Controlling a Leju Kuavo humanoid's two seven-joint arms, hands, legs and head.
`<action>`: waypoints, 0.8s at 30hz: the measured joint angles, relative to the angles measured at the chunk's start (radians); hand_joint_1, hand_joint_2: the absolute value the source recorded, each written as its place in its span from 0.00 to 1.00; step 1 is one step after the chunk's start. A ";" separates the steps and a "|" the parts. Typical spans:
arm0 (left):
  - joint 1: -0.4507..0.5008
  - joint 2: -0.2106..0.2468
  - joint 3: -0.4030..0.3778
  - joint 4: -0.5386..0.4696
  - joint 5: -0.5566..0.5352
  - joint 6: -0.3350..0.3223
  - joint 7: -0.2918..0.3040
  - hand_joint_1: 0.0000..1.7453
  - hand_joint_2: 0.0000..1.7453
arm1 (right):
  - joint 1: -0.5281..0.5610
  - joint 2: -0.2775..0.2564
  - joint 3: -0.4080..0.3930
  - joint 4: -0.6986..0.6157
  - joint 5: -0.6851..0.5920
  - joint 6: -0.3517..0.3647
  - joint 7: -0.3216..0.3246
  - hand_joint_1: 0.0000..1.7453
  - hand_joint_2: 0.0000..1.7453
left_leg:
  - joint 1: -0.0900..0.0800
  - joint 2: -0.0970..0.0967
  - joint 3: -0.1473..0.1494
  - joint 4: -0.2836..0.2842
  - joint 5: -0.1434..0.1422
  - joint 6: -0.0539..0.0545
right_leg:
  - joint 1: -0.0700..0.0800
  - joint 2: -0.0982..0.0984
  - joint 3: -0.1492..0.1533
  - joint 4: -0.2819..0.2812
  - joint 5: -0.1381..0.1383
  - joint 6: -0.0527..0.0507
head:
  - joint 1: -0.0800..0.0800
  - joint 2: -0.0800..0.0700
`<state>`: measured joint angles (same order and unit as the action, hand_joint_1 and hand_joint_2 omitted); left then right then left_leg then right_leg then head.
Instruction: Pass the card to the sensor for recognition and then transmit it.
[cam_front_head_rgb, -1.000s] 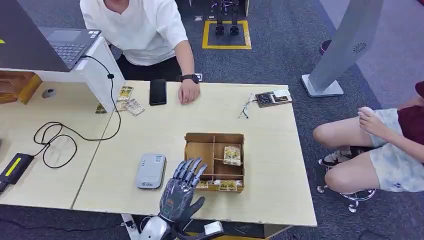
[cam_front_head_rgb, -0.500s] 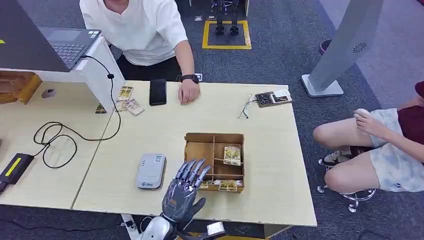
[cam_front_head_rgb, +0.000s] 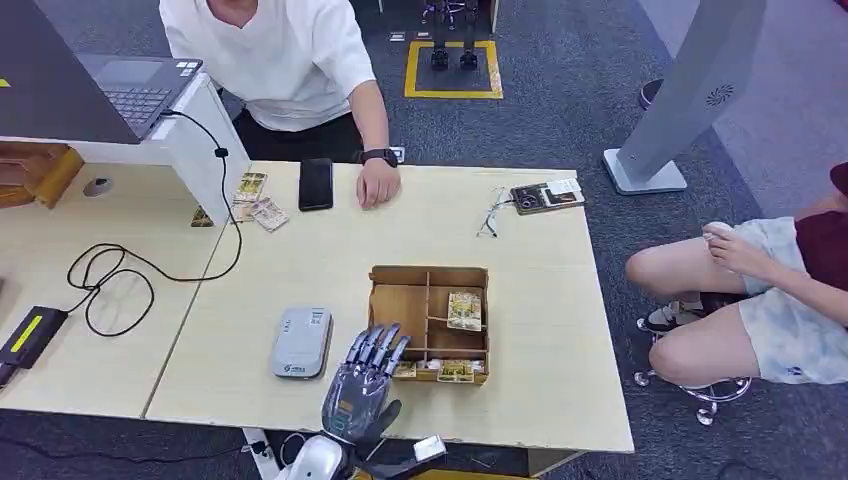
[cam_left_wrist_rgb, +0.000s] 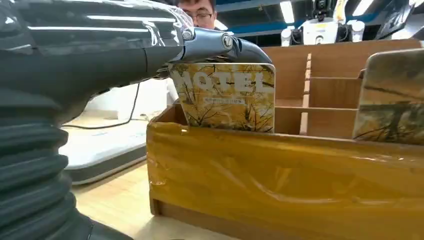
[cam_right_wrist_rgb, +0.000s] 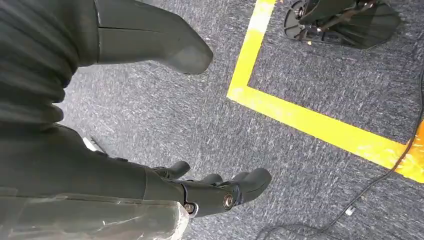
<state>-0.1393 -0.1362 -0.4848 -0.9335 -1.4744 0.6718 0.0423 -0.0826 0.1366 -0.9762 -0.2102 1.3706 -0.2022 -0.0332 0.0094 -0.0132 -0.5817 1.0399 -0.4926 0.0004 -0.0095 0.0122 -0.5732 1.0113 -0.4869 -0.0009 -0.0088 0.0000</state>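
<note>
Since the earlier frames: left hand (cam_front_head_rgb: 362, 385) lowered slightly, fingers spread over the near-left corner of the box, holding nothing; seated person's hand at far right shifted a little. Left to right: one black-and-yellow device, partly cut off at the edge; one open laptop (cam_front_head_rgb: 140, 88), grey, on a white stand; one black cable (cam_front_head_rgb: 120, 275), looped on the table (cam_front_head_rgb: 300, 255), pale wood grain; one black phone (cam_front_head_rgb: 316, 184); one sensor (cam_front_head_rgb: 303, 342), flat, grey, rounded corners, just left of the left hand; one wooden box (cam_front_head_rgb: 430, 322), divided into compartments, its front wall glossy under clear tape in the left wrist view. Cards: one card (cam_left_wrist_rgb: 225, 97), yellow tree print, lettered "MOTEL", upright in the near-left compartment, lower part hidden by the box wall, fingers directly above it, contact not discernible; a second card (cam_front_head_rgb: 464, 310) in the right middle compartment; further cards along the near row, count unclear. Right hand (cam_right_wrist_rgb: 220, 192) hangs over grey carpet beside yellow floor tape (cam_right_wrist_rgb: 310, 122), fingers loosely curled, holding nothing. One person in white sits at the far side.
</note>
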 joint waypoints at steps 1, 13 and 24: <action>-0.001 0.001 -0.002 0.001 0.002 0.000 0.000 0.00 1.00 | 0.000 0.000 0.000 0.000 0.000 0.000 0.000 0.00 1.00 | 0.000 0.000 0.000 0.000 0.000 0.000 | 0.000 0.000 0.000 0.000 0.000 0.000 | 0.000 0.000; 0.010 0.005 -0.004 -0.016 0.021 0.000 -0.030 0.00 1.00 | 0.001 0.000 0.000 0.000 0.000 -0.004 0.001 0.00 1.00 | 0.000 0.000 0.000 0.000 0.000 0.000 | 0.000 0.000 0.000 0.000 0.000 0.000 | 0.000 0.000; 0.054 0.003 0.010 -0.120 0.001 0.001 -0.097 0.07 1.00 | 0.002 0.000 0.000 0.000 0.000 -0.006 0.002 0.00 1.00 | 0.000 0.000 0.000 0.000 0.000 0.000 | 0.000 0.000 0.000 0.000 0.000 0.000 | 0.000 0.000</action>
<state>-0.0853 -0.1328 -0.4750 -1.0540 -1.4732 0.6725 -0.0549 -0.0803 0.1366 -0.9762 -0.2098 1.3703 -0.2087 -0.0313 0.0094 -0.0133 -0.5818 1.0398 -0.4926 0.0004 -0.0095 0.0122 -0.5731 1.0114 -0.4868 -0.0009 -0.0088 0.0000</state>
